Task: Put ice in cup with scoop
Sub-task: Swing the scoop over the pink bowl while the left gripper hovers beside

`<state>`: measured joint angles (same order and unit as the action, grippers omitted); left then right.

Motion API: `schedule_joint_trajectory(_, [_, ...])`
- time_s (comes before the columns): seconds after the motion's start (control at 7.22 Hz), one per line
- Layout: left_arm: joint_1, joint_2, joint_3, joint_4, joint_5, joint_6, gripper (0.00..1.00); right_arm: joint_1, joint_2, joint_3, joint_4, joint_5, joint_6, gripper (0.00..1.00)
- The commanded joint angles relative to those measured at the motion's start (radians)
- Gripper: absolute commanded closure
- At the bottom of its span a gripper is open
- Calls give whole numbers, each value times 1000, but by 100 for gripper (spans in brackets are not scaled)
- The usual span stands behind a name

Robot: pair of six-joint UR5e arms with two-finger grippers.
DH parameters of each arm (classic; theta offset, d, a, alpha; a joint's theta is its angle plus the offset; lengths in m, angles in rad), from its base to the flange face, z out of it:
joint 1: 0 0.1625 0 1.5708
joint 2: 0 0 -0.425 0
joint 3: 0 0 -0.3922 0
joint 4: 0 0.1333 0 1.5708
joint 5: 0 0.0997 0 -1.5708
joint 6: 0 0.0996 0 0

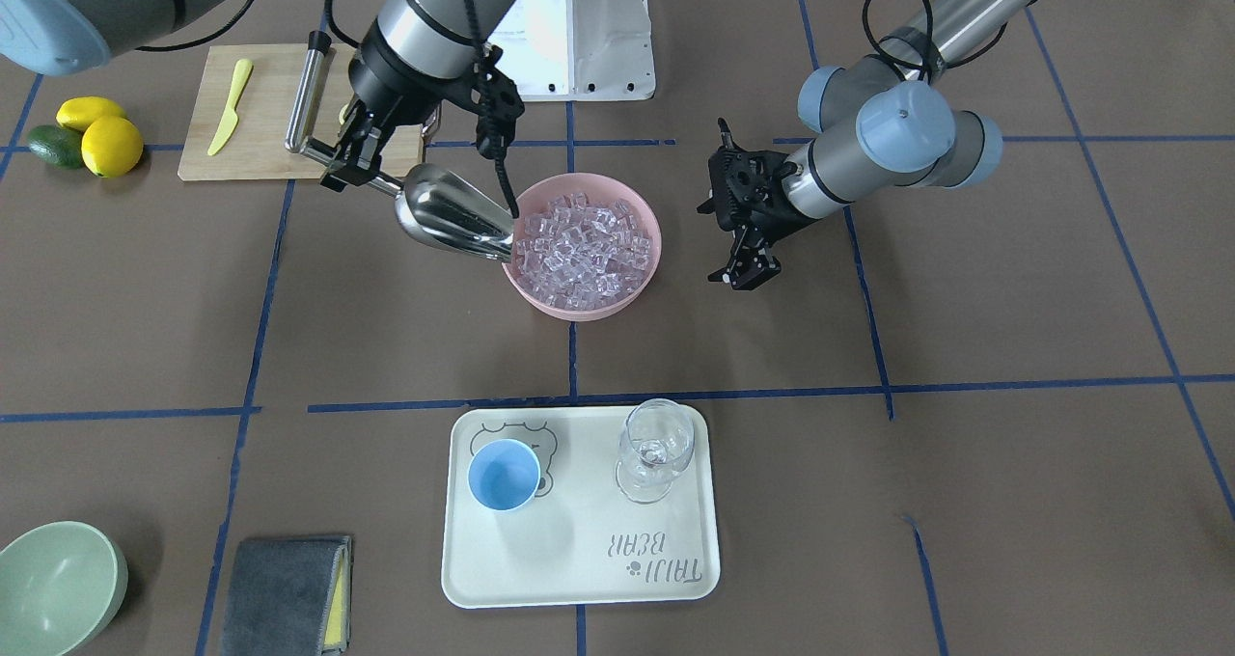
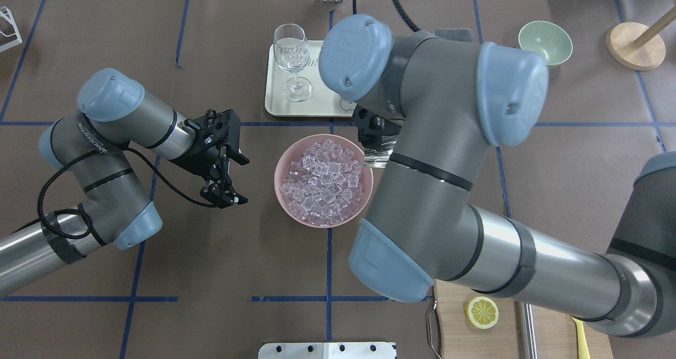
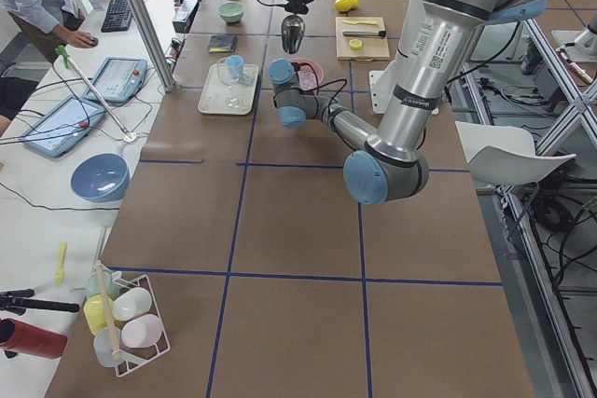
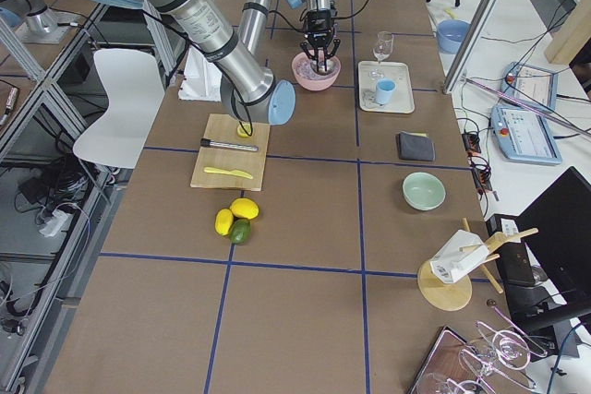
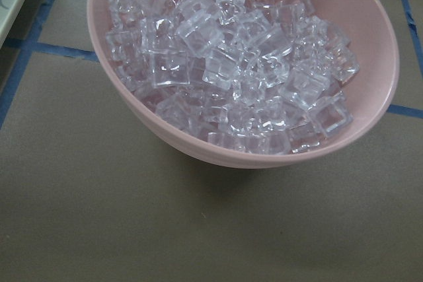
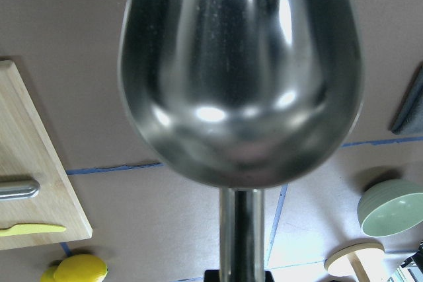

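My right gripper (image 1: 349, 162) is shut on the thin handle of the steel scoop (image 1: 453, 217). The scoop is tilted, with its mouth at the rim of the pink bowl (image 1: 579, 311). The bowl is heaped with ice (image 1: 579, 236). The right wrist view shows the scoop (image 6: 241, 70) with nothing in it. My left gripper (image 1: 745, 270) is open and empty, hanging beside the bowl's other side. The left wrist view shows the ice (image 5: 231, 64). The light-blue cup (image 1: 504, 475) stands empty on a cream tray (image 1: 579, 560). In the overhead view my right arm hides the cup.
A stemmed glass (image 1: 656, 449) stands on the tray beside the cup. A cutting board (image 1: 260, 150) behind the scoop carries a yellow knife (image 1: 230, 106) and a steel cylinder (image 1: 304, 96). Lemons (image 1: 111, 145), a green bowl (image 1: 58, 588) and a grey cloth (image 1: 285, 593) lie on my right.
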<state>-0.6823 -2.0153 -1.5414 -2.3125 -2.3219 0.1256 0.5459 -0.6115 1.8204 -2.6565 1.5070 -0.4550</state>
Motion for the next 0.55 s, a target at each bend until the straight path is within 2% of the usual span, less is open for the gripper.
schedule_joint_trajectory(0.0, [6, -6, 4, -33, 1, -1, 0, -23, 47, -75, -6, -13, -1, 100])
schedule_joint_trajectory(0.42, [9, -23, 29, -119, 7, -3, 0, -26, 58, -79, -51, -22, -8, 100])
